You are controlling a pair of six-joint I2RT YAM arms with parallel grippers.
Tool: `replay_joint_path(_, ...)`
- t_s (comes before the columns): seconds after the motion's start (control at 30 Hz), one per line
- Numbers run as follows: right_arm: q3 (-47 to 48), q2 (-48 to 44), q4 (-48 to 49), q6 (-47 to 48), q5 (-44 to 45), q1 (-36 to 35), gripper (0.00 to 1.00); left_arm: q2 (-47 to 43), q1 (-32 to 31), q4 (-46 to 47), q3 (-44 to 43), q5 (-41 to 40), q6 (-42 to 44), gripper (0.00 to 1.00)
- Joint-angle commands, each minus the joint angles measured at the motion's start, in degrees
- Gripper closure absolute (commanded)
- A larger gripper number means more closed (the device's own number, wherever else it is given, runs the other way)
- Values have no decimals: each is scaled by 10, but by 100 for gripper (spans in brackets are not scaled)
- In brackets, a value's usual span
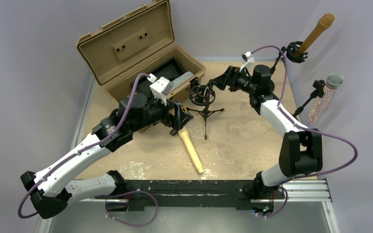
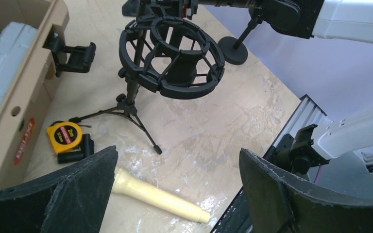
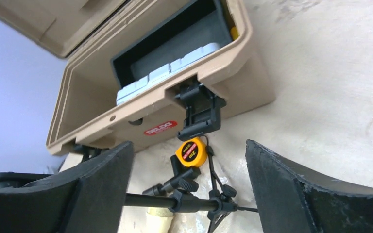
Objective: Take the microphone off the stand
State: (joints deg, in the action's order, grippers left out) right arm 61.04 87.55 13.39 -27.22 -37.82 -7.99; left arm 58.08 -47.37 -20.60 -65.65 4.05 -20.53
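- Lying on the table [image 1: 245, 141], out of the stand [image 1: 203, 95], the microphone [image 1: 191, 148] runs near-to-far.
- Left hand [image 1: 178, 119], fingers spread apart, hangs high over its far end; right hand [image 1: 218, 82], also apart, is by the stand.

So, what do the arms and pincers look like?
The left arm and right arm have white shells, black joints and looping purple cables. The left pincer and right pincer each have two broad black fingers with rough faces.

Bright, even light casts only soft, faint shadows.
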Motion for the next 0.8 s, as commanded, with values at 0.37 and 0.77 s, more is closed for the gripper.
replay_joint_path(0.37, -101, -62, 100, -14, 71, 4, 4, 12, -127, 501, 283, -217, 14, 10)
replay_joint_path(0.77, -129, -77, 104, -17, 60, 4, 2, 342, -154, 810, 247, -347, 154, 18)
